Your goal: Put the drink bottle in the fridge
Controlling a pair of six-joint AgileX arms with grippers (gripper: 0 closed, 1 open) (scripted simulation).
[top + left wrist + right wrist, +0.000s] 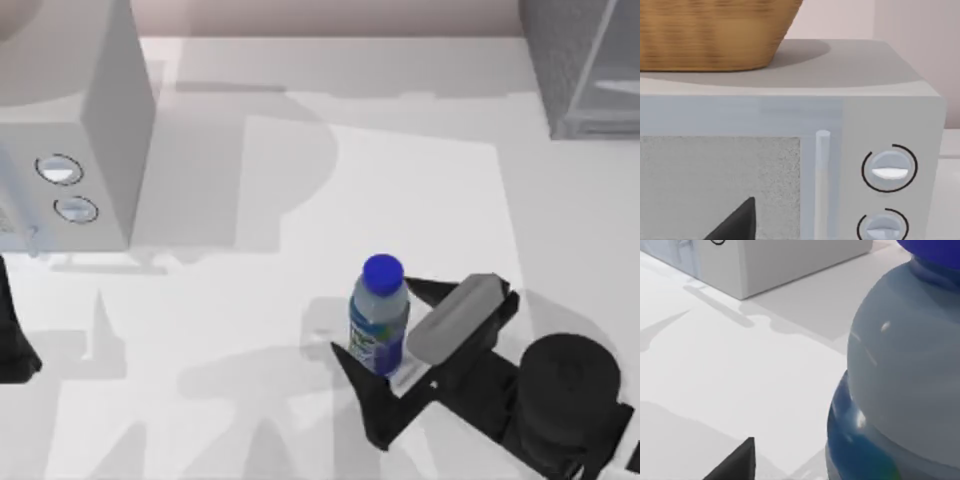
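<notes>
The drink bottle (379, 318) stands upright on the table right of centre, clear with a blue cap and a blue label. My right gripper (372, 318) is open around it, one dark finger on the far side and one on the near side, neither clearly touching. In the right wrist view the drink bottle (905, 380) looms very close, with one fingertip (735, 462) beside it. The fridge (585, 60), dark grey and speckled with a glassy panel, stands at the far right corner. My left gripper (14, 350) is parked at the table's left edge, open.
A pale grey box with two round dials (70, 120) stands at the far left; in the left wrist view this box (790, 165) is close ahead with a woven basket (710, 35) on top. Open tabletop lies between bottle and fridge.
</notes>
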